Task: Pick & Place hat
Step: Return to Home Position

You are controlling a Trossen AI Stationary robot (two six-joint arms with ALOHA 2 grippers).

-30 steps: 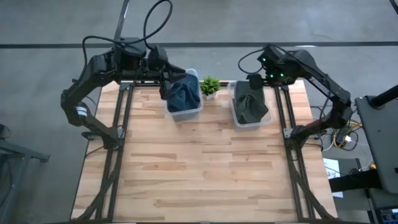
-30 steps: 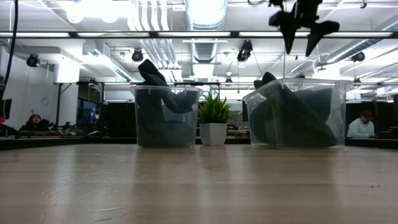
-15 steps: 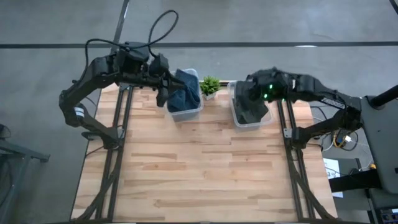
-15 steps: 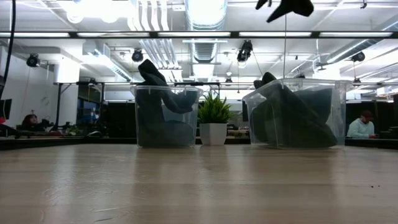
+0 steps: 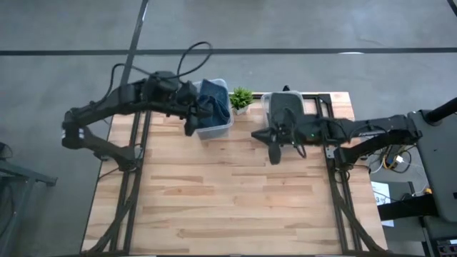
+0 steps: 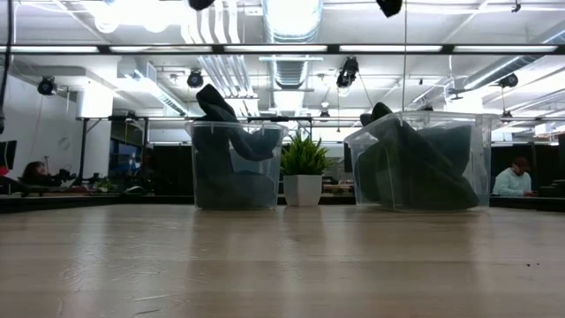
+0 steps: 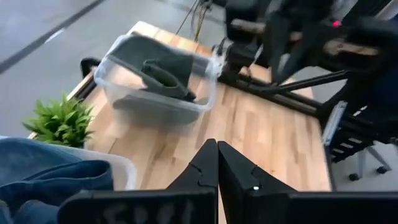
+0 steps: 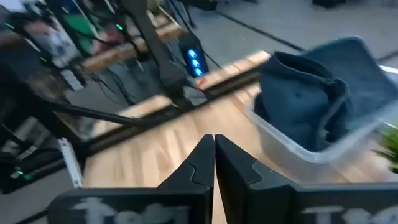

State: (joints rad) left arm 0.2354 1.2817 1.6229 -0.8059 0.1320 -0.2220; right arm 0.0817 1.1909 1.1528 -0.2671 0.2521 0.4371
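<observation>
Blue cap [image 5: 212,102] lies bunched in the left clear bin [image 5: 214,133]; a gray cap [image 7: 158,70] lies crumpled in the right clear bin [image 7: 152,107]. The left gripper [image 7: 217,146], beside the left clear bin, and the right gripper [image 8: 213,142], near the right clear bin, each have jaws pressed together, holding nothing.

Blue cap [image 5: 212,102] and dark gray cap [image 7: 155,65] stand out against green plant [image 5: 240,98] and pale wooden table [image 5: 228,193].
</observation>
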